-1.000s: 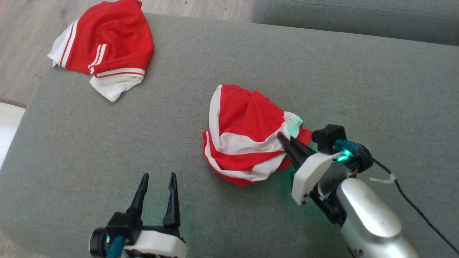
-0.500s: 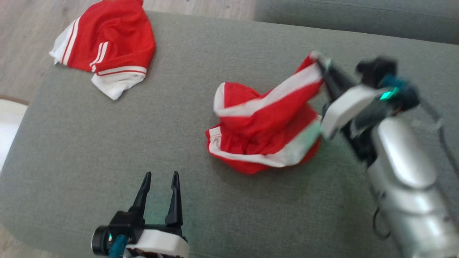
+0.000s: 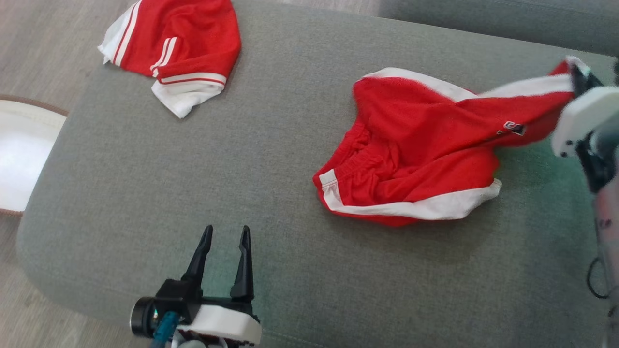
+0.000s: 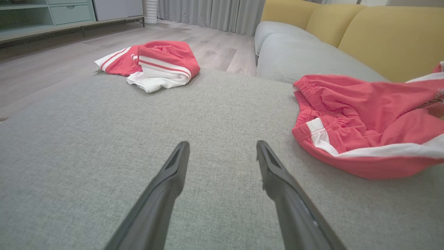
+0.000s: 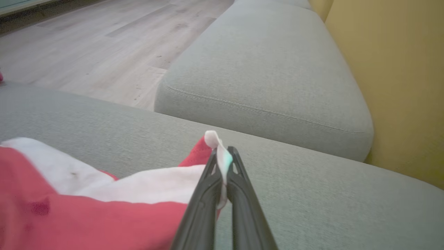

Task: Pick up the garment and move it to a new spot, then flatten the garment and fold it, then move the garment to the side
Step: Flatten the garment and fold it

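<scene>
The right gripper (image 5: 223, 154), jaws clamped on a corner of the red garment (image 3: 416, 159), stretches it across the grey cushion (image 3: 193, 193); the left gripper (image 3: 226, 237) hovers, jaws apart.

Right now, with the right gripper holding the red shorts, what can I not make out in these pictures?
- Head view: right gripper blurred, its arm cut by the right edge.
- Head view: logo on the red shorts too small to read.
- Head view: second red garment cut by the top edge.
- Head view: white round thing cut by the left edge, unidentifiable.
- Left wrist view: red shorts run past the right edge.
</scene>
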You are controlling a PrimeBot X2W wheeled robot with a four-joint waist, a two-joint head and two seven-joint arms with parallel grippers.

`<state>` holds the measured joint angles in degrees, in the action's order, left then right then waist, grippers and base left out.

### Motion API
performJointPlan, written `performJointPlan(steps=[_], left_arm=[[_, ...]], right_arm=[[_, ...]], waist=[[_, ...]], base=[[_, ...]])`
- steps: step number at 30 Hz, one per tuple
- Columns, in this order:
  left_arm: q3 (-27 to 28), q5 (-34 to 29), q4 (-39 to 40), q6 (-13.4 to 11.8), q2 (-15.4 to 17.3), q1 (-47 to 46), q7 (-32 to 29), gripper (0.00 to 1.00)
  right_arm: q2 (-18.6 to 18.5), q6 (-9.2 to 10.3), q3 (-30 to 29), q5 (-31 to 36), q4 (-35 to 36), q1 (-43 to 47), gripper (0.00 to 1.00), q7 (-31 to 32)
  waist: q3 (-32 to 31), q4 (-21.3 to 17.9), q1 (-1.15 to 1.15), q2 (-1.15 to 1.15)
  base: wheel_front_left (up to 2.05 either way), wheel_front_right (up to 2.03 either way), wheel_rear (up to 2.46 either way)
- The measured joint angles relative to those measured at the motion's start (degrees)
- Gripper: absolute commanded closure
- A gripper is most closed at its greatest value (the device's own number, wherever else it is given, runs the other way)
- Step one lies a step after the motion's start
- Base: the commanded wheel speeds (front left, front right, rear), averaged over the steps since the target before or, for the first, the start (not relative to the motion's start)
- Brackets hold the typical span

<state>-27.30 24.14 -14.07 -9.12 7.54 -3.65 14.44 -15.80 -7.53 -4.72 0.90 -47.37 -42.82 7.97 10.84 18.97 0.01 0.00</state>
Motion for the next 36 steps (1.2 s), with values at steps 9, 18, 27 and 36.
performJointPlan(steps=[9, 18, 27, 36], left_arm=[[1.26, -0.93, 0.04, 0.13, -0.14, -0.01, 0.00, 0.00], [1.27, -1.13, -0.20, 0.33, -0.12, -0.08, 0.00, 0.00], [1.40, -1.12, -0.26, 0.05, 0.29, 0.25, 0.00, 0.00], [1.47, -1.11, 1.23, -0.42, 0.87, 0.59, -0.01, 0.00]], right_arm=[[1.29, 0.00, -6.60, 3.30, -2.46, 0.89, 0.00, -8.33], [4.10, 0.00, -2.27, 0.65, -1.53, 4.03, 0.00, -14.01], [6.09, 0.00, 3.75, -4.31, 4.12, 17.18, 0.00, -13.94], [8.18, 0.00, 8.77, -5.92, 10.09, 24.53, 0.00, -7.39]], waist=[[-0.21, -3.15, 0.00, 0.00], [-1.76, -6.30, -0.01, 0.00], [-3.80, -7.83, -0.01, 0.00], [-3.04, -8.72, -0.01, 0.00]], base=[[0.00, 0.00, 0.00], [0.00, 0.00, 0.00], [0.00, 0.00, 0.00], [0.00, 0.00, 0.00]])
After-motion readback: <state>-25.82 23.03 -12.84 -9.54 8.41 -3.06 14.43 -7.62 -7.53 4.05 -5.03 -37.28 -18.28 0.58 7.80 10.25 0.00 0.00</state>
